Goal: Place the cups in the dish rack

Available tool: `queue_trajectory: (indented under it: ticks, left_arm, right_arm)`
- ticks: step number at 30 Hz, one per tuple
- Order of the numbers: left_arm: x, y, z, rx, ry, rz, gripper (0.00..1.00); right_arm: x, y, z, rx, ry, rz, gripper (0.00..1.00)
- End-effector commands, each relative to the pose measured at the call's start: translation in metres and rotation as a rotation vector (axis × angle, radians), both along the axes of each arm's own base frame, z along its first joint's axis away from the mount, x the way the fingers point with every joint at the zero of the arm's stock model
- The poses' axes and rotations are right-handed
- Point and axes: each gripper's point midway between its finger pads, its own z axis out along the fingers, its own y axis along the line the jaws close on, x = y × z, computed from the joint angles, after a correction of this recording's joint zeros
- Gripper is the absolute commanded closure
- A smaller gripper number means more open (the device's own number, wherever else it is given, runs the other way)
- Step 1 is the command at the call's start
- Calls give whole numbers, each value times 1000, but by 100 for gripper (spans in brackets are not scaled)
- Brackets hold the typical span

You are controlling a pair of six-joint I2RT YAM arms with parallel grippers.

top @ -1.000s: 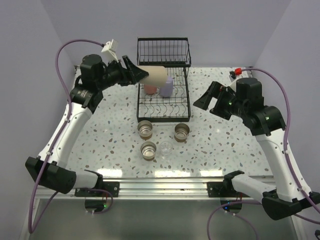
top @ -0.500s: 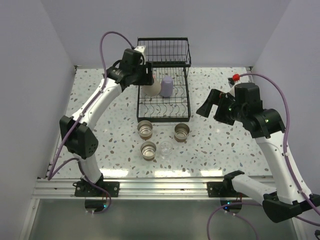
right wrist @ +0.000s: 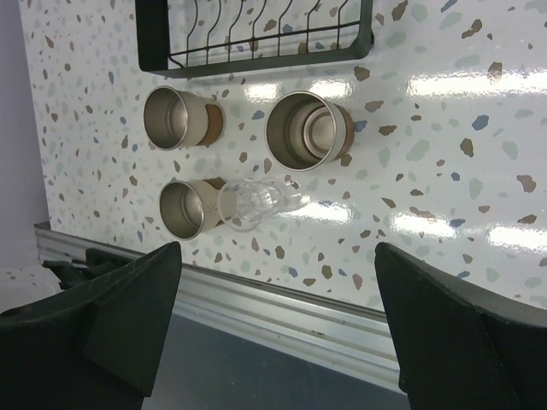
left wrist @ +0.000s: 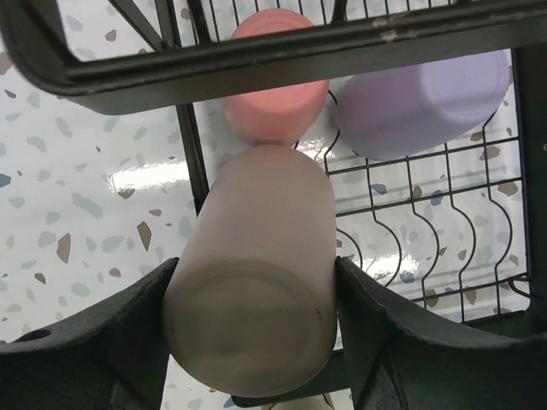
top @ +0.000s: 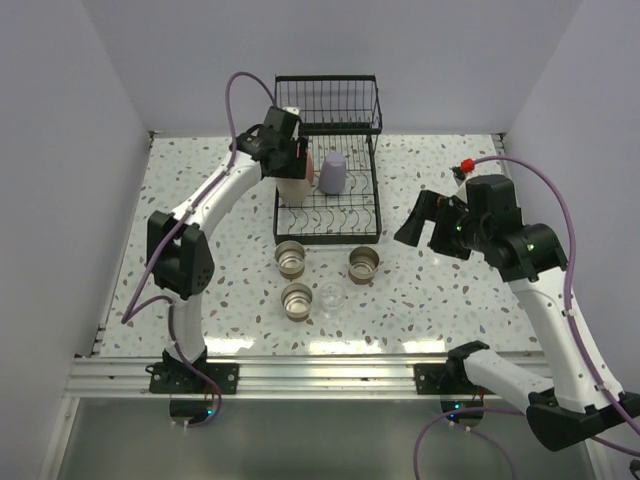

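Your left gripper point(top: 289, 158) clamps the beige cup point(left wrist: 265, 256) at the rack point(top: 345, 238)'s left edge, beside the coral cup point(left wrist: 278, 77) and lavender cup point(left wrist: 419, 102). Your right gripper point(top: 412, 222) hangs open, right of the brown cups point(right wrist: 303, 128) and clear cup point(right wrist: 252, 205) on the table point(top: 200, 220).

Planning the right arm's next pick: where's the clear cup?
Top view: the clear cup sits just right of the nearest brown cup, in front of the dish rack.

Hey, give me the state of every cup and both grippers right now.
beige cup: clamped in the left gripper at the dish rack's left edge
coral-pink cup: racked, mouth down
lavender cup: racked, mouth down
brown cups: three, upright on the table, empty
clear cup: upright on the table, empty
right gripper: open, empty
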Motion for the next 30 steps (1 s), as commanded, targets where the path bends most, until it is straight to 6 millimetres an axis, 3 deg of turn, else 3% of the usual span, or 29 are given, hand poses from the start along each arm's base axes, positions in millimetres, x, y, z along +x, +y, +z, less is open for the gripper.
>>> queue_trajectory:
  ticks: [1,13,19,24,25,30]
  left_arm:
    - [13,-6,11,22,-49,-8,100]
    - [23,-14,-12,128,-12,-19,100]
    - [18,-10,-16,170,-2,-25,93]
    - [16,-12,-21,174,9,-32,74]
    - [15,-12,-21,174,9,-34,65]
    - [15,-15,-22,176,7,-38,43]
  right_arm:
    - [0,-3,-3,-27,2,15,2]
    - [6,-2,-7,-40,11,20,2]
    - [6,-1,-12,-38,21,16,2]
    - [7,1,-14,-31,27,19,3]
    - [7,1,-15,-30,25,18,3]
    - [6,0,-16,-30,29,17,3]
